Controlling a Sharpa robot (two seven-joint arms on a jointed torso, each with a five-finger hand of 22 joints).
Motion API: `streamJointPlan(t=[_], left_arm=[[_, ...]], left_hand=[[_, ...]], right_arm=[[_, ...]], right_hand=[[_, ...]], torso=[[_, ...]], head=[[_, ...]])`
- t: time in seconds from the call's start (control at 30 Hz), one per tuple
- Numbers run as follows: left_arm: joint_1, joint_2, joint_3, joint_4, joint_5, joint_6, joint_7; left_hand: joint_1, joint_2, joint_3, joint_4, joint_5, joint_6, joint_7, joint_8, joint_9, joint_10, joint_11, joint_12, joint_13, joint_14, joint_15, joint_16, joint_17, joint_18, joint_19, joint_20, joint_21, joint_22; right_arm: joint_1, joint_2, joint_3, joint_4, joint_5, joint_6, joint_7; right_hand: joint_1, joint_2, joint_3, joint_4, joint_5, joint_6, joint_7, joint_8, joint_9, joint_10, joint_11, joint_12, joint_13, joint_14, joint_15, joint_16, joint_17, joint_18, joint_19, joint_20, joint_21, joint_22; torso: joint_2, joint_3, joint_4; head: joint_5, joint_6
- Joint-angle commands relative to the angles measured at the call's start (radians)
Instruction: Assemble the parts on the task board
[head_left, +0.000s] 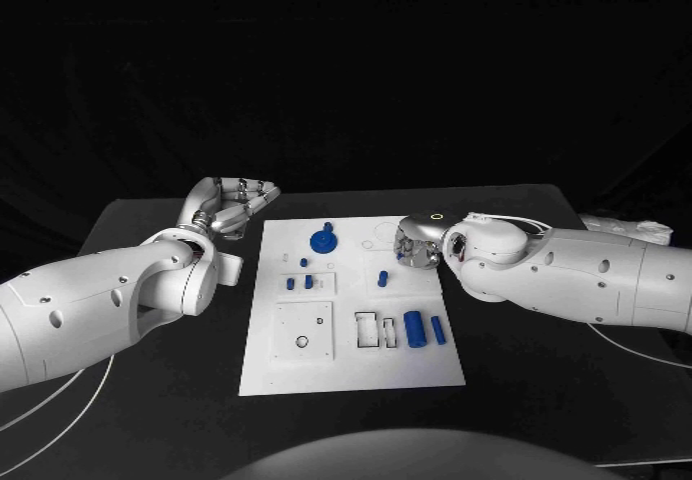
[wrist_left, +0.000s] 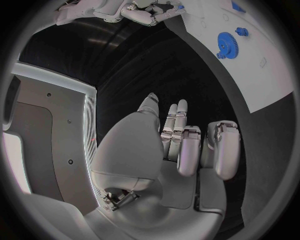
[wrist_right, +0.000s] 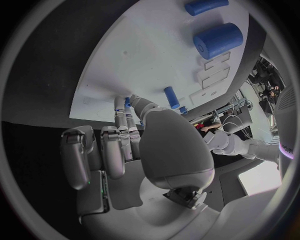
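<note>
while several blue parts sit scattered about the task board (head_left: 346, 375), the assembly looks to be at an early stage. a blue gear (head_left: 323, 240) stands near the board's far edge, two small blue pegs (head_left: 299, 283) stand on the left inset panel, and a short blue peg (head_left: 382, 279) lies loose near the middle. a thick blue cylinder (head_left: 414, 328) and a thinner blue pin (head_left: 437, 332) lie beside the empty rectangular slots (head_left: 378, 330) on the near right, so those slots likely wait to be filled, as does the round hole in the near-left panel (head_left: 303, 331).

the left hand (head_left: 231, 207) hovers over the black table (head_left: 159, 225) just off the board's far-left corner, fingers curled shut and holding nothing. the right hand (head_left: 417, 243) reaches over the board's far-right part; in the right wrist view its fingertips (wrist_right: 120, 107) come down close to a small blue piece (wrist_right: 127, 102), but i cannot tell whether they pinch it or merely touch the board there.

the right arm hides part of the board's right edge, and the smallest pieces are too tiny to identify.
</note>
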Motion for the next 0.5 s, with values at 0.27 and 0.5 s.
streamJointPlan(t=[0.27, 0.5], left_arm=[[0.0, 0.002, 0.001, 0.001, 0.003, 0.005, 0.002], [0.0, 0.002, 0.001, 0.001, 0.003, 0.004, 0.002]], left_hand=[[0.0, 0.011, -0.008, -0.001, 0.006, 0.002, -0.003, 0.007, 0.002, 0.0, -0.003, 0.0, 0.001, 0.106, -0.006, -0.001, 0.262, -0.013, 0.079, -0.001, 0.002, 0.25], [0.0, 0.011, -0.008, -0.001, 0.006, 0.002, -0.003, 0.007, 0.002, 0.0, -0.003, 0.0, 0.001, 0.106, -0.006, -0.001, 0.262, -0.013, 0.079, -0.001, 0.002, 0.25]], right_arm=[[-0.003, 0.002, -0.001, -0.004, -0.018, 0.024, -0.01], [-0.003, 0.005, -0.001, -0.009, -0.017, 0.02, -0.008]], right_hand=[[0.021, 0.006, 0.016, -0.01, 0.001, 0.034, -0.006, 0.011, 0.003, 0.027, -0.007, -0.011, 0.0, 0.104, -0.017, 0.004, 0.264, -0.014, 0.103, -0.013, 0.004, 0.263], [0.036, 0.018, 0.023, -0.023, -0.025, 0.061, -0.014, 0.019, 0.008, 0.049, -0.015, -0.015, 0.0, 0.104, -0.024, 0.004, 0.264, -0.014, 0.103, -0.021, 0.004, 0.263]], torso=[[0.0, -0.0005, 0.0005], [0.0, -0.0004, 0.0008]], head=[[0.0, -0.001], [0.002, -0.001]])
